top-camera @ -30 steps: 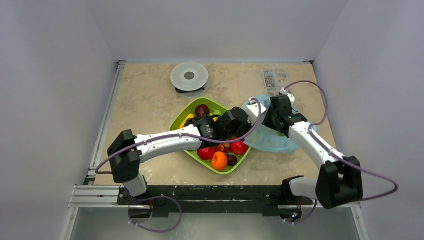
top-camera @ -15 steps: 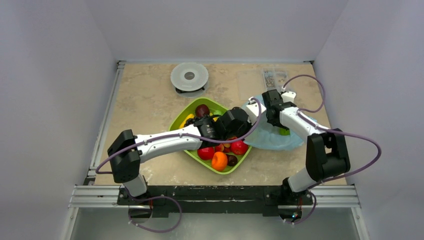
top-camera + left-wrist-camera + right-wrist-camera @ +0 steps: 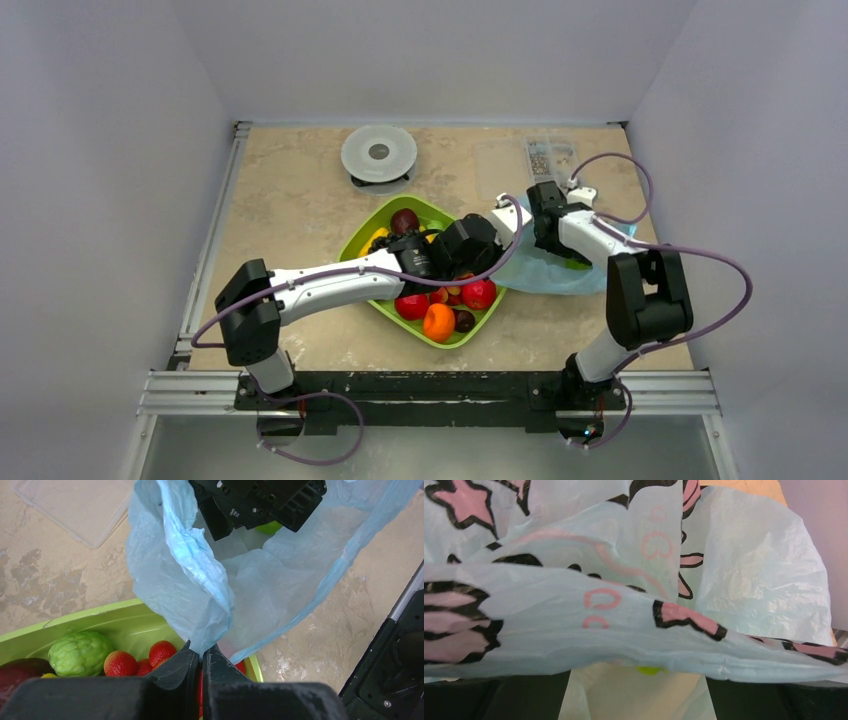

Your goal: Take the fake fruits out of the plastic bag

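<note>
1. Spotted the plastic bag point(image 3: 545, 272) on the table point(image 3: 290, 200), right of the green tray point(image 3: 357, 243): thin, crinkly, light blue, see-through, printed with pink shapes edged in black.
2. Saw its left edge hoisted over the tray's right corner, pinched in the left gripper point(image 3: 201, 656), fingers pressed together on a twisted fold.
3. Caught the right gripper point(image 3: 259, 526) plunged into the bag's open mouth, fingers spread wide, film draped over them.
4. Picked out a green fruit point(image 3: 270, 528) inside the bag, glimpsed between those fingers; couldn't tell about contact.
5. Counted in the tray: right red ball point(image 3: 478, 294), left red ball point(image 3: 411, 306), orange point(image 3: 438, 321) at the near corner, dark purple-brown fruit point(image 3: 404, 220) at the far corner.
6. Took in beige mottled stone underfoot, a white round disc point(image 3: 379, 153) at the far edge, a clear lid point(image 3: 75, 510) far right, plain pale walls point(image 3: 100, 150) left, right and far.
</note>
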